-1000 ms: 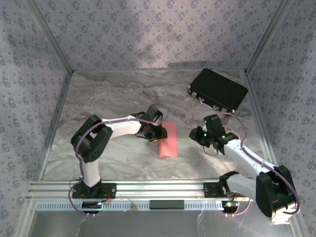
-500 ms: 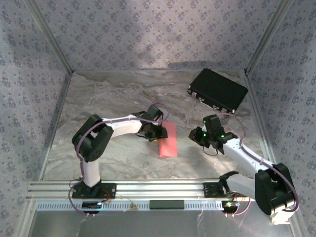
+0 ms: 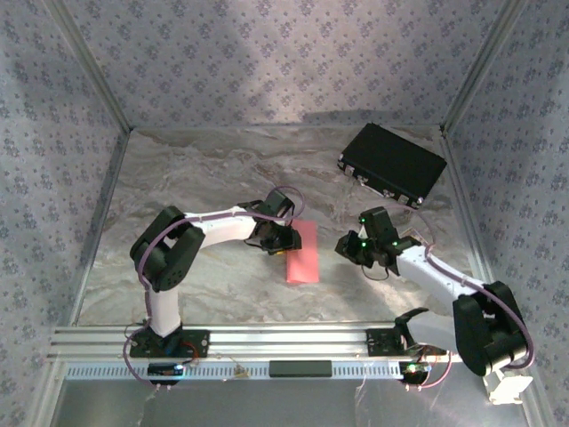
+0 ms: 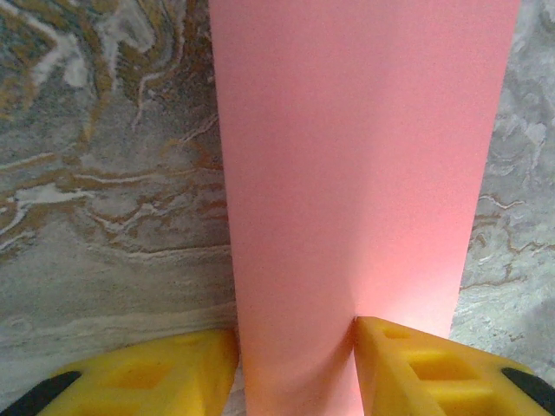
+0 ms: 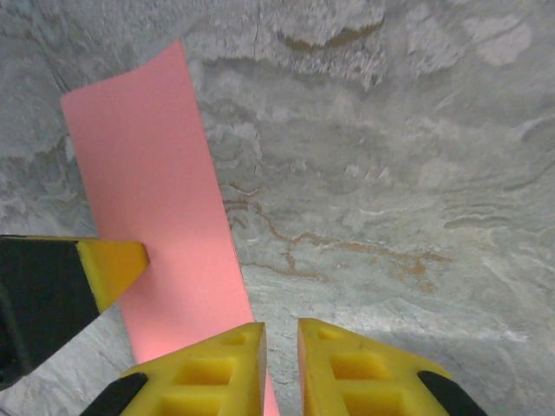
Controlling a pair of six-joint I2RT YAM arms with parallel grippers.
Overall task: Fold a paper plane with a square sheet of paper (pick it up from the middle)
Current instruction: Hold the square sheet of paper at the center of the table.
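The square sheet of paper (image 3: 303,253) lies on the marble table as a narrow folded salmon-pink strip, also in the left wrist view (image 4: 364,156) and the right wrist view (image 5: 156,199). My left gripper (image 3: 282,243) is low over the strip's left long edge, jaws apart (image 4: 295,355). One yellow fingertip (image 4: 416,355) rests on the paper and the other (image 4: 165,373) sits just off its edge. That resting fingertip (image 5: 113,260) also shows from the right wrist. My right gripper (image 3: 347,246) hovers just right of the strip, its jaws (image 5: 280,338) nearly together with nothing between them.
A black rectangular case (image 3: 392,162) lies at the back right of the table. An aluminium rail (image 3: 267,340) runs along the near edge. Patterned walls close in the left, right and back sides. Bare marble (image 3: 196,178) stretches behind and left of the paper.
My right gripper has shifted left toward the paper's right edge and its jaws have narrowed a little. The left arm and the paper have stayed put.
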